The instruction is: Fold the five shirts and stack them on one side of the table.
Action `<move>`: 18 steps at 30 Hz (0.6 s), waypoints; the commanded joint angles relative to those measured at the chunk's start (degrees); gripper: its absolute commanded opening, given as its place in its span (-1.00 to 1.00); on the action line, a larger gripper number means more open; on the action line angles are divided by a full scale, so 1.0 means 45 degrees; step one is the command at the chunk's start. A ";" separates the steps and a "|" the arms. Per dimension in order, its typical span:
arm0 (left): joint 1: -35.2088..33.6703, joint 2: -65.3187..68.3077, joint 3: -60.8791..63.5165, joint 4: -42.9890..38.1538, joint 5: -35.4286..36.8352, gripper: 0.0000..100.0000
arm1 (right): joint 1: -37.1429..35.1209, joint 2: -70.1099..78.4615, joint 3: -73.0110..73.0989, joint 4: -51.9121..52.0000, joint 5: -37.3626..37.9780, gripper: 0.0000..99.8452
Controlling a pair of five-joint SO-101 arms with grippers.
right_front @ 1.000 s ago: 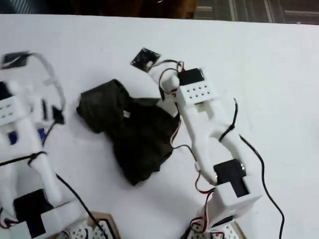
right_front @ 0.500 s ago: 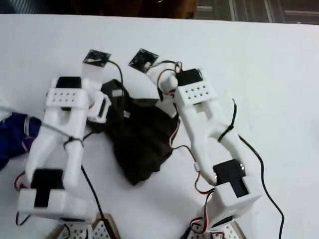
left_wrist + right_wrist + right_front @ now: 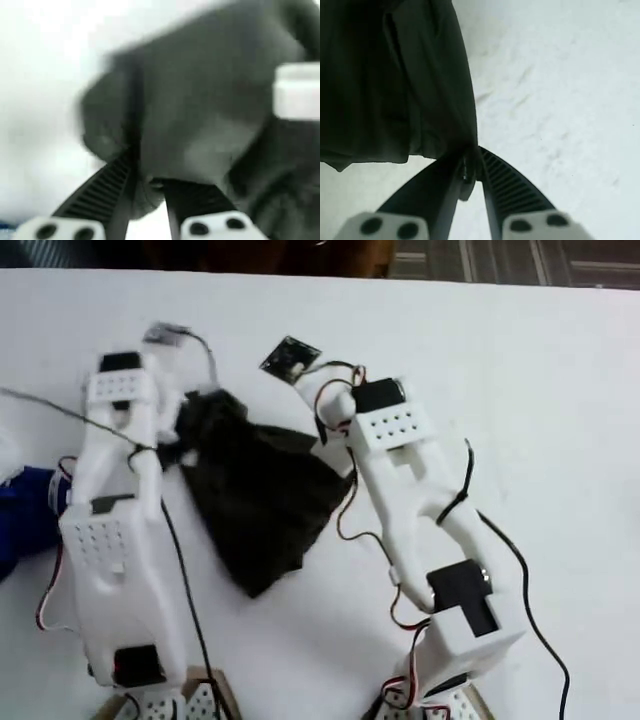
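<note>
A: At the left edge of the table [image 3: 520,360] a blue shirt [image 3: 25,515] waits. Just right of it, your left gripper [image 3: 180,430] pinches the left corner of the black shirt [image 3: 260,500], which lies bunched mid-table.
B: And your right gripper [image 3: 328,425] is clamped on its right edge. You seem to be spreading it, so draw both corners apart evenly and low until the cloth lies flat.
A: Containers? Only the table bears both shirts.

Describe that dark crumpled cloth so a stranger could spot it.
On the white table, look between the white left arm and white right arm. The black crumpled fabric shirt lies there, its edges pinched by the left gripper and right gripper. Unlike the blue cloth at the left edge, it is gripped.
</note>
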 commanded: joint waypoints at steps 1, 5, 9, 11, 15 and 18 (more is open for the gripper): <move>-0.0723 0.0996 -0.5460 0.1016 0.0215 -0.93 | 0.0010 -0.0127 -0.0586 0.0225 -0.0117 -0.96; -0.0703 0.2266 -0.9719 0.2305 0.0195 -0.93 | 0.0010 -0.0127 -0.0586 0.0225 -0.0117 -0.96; -0.0879 0.3360 -1.2415 0.2716 0.0195 -0.93 | 0.0010 -0.0127 -0.0586 0.0225 -0.0117 -0.96; -0.1016 0.3790 -1.3118 0.2696 0.0254 -0.92 | 0.0010 -0.0127 -0.0586 0.0225 -0.0117 -0.96; -0.1016 0.3927 -1.3372 0.2676 0.0274 -0.77 | 0.0010 -0.0127 -0.0586 0.0225 -0.0137 -0.96; -0.0957 0.3849 -1.3372 0.2676 0.0293 -0.66 | -0.0088 -0.0127 -0.0567 0.0225 -0.0137 -0.96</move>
